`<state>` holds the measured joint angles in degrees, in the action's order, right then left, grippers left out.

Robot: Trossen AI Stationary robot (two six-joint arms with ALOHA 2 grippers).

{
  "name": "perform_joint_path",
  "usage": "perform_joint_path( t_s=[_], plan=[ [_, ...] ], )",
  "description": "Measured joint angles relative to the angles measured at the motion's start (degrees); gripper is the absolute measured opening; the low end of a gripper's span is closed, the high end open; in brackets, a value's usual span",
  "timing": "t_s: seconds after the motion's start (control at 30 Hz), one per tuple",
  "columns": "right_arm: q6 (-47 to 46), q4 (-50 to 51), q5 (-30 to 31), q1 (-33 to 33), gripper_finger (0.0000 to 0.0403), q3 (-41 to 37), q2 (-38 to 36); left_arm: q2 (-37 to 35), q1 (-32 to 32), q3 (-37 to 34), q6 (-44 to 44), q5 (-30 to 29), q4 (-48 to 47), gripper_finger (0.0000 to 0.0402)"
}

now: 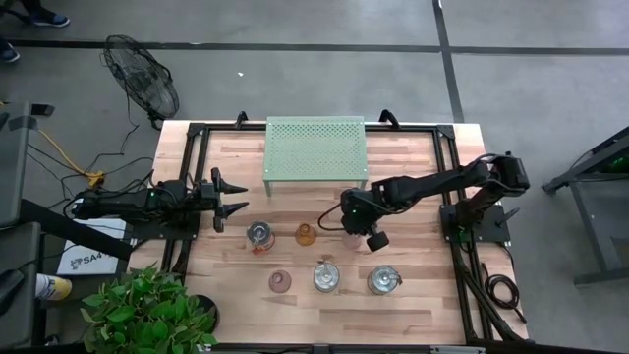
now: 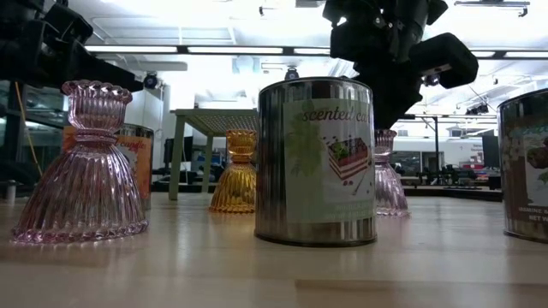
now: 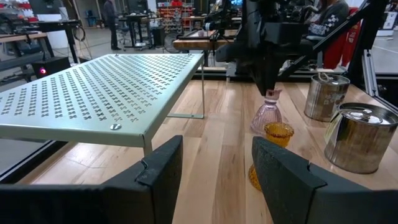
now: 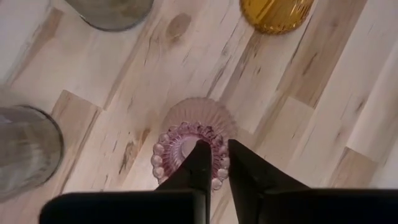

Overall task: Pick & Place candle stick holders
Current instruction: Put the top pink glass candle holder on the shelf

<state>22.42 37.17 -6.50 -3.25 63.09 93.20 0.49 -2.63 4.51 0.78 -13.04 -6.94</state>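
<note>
Nearest me along the front edge of the tabletop (image 1: 236,307) stands a row of three objects: the front pink holder (image 1: 280,281) to the left, the centre jar (image 1: 326,276) beside it and the right-hand jar (image 1: 383,280) at the end, all upright and set apart from each other. One row farther back, the third jar (image 1: 259,235) and the amber holder (image 1: 306,234) stand side by side near the middle of the boards. Just to the right of the amber one is the second pink holder (image 4: 186,134), also upright with its base on the wood. My right pincer (image 4: 225,165) comes down on it from above, its arm reaching in from the right side. The two dark fingers are drawn close together on the beaded rim of that holder, one tip inside the cup and one outside, so I read it as gripping the glass. At the left side of the tabletop my left pincer (image 1: 240,196) waits level with this row, pointing inward with its fingers spread and nothing between them, well apart from the third jar. Farthest back, the green perforated shelf (image 1: 316,147) stands on its legs at the rear centre, its top bare.
</note>
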Motion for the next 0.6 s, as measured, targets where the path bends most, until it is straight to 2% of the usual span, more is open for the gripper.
perform_joint_path(
  t_s=[0.17,0.6],
  plan=[
    [-1.4,2.6,0.1,0.1,0.002,1.8,0.1,0.0,0.0,0.0,0.0,0.0,0.0,0.0189],
    [-2.0,16.6,1.7,3.7,0.0012,16.2,0.3,0.0,0.0,0.0,0.0,0.0,0.0,0.0189]
  ],
)
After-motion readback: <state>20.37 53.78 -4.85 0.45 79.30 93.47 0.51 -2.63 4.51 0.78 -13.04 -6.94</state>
